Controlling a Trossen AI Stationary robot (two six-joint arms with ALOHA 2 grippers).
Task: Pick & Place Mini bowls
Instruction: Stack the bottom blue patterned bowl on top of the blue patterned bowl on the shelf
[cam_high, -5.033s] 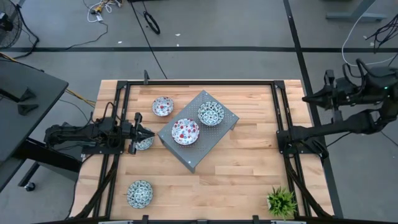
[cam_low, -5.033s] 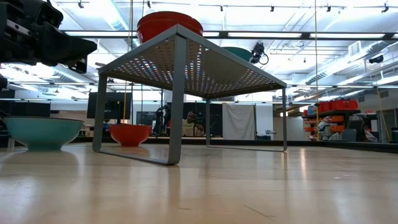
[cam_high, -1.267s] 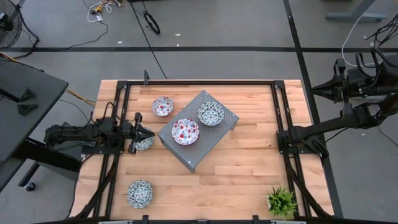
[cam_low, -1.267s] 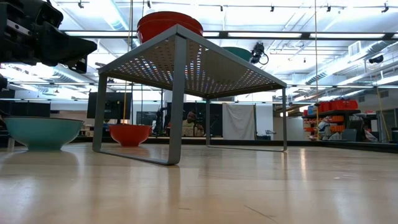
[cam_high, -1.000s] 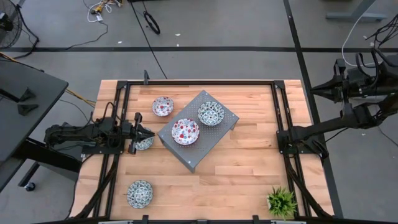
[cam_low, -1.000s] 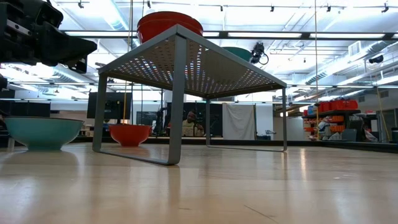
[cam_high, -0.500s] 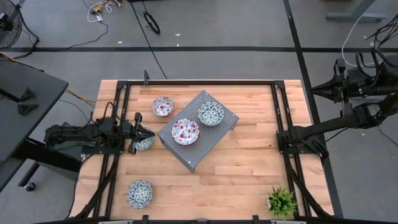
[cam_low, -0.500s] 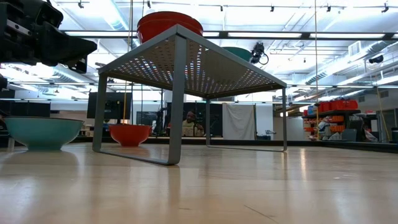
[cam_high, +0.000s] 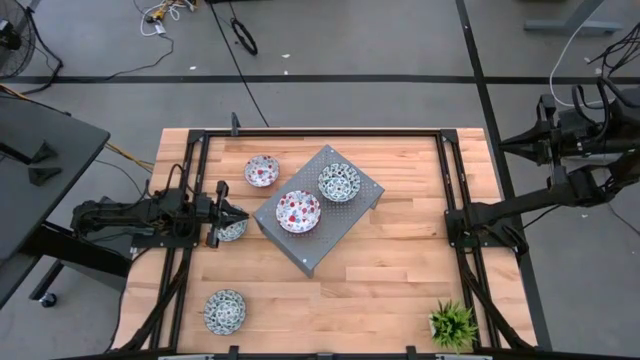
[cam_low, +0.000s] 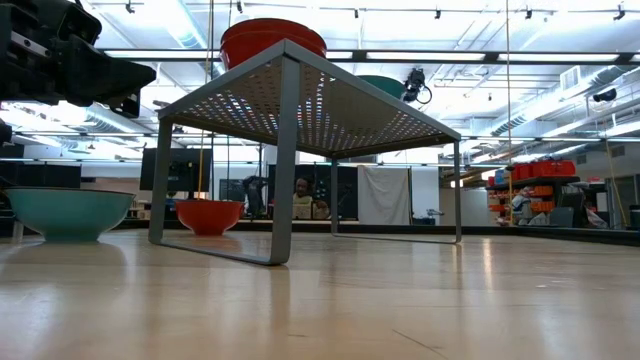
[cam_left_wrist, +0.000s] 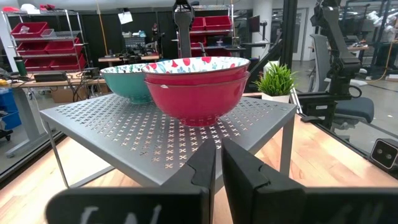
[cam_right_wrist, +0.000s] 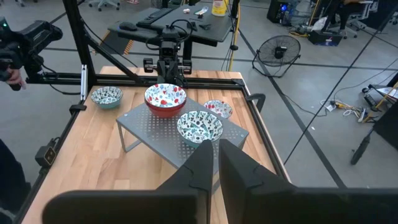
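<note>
Several mini bowls show. On the grey perforated rack (cam_high: 322, 228) stand two nested red ones (cam_high: 298, 211) and a teal one (cam_high: 339, 182). On the table stand a red bowl (cam_high: 262, 170), a teal bowl (cam_high: 224, 311) near the near-left corner, and another teal bowl (cam_high: 232, 231). My left gripper (cam_high: 243, 213) hovers shut over that last bowl's far rim, pointing at the rack; the low view shows the gripper (cam_low: 140, 75) well above the bowl (cam_low: 68, 212). My right gripper (cam_right_wrist: 216, 162) is shut, raised beyond the table's right edge.
A small green potted plant (cam_high: 452, 325) stands at the near-right corner. Black frame rails (cam_high: 455, 200) run along the table's left and right sides. Bare wood lies right of and in front of the rack. A person (cam_low: 300, 195) is in the room behind the table.
</note>
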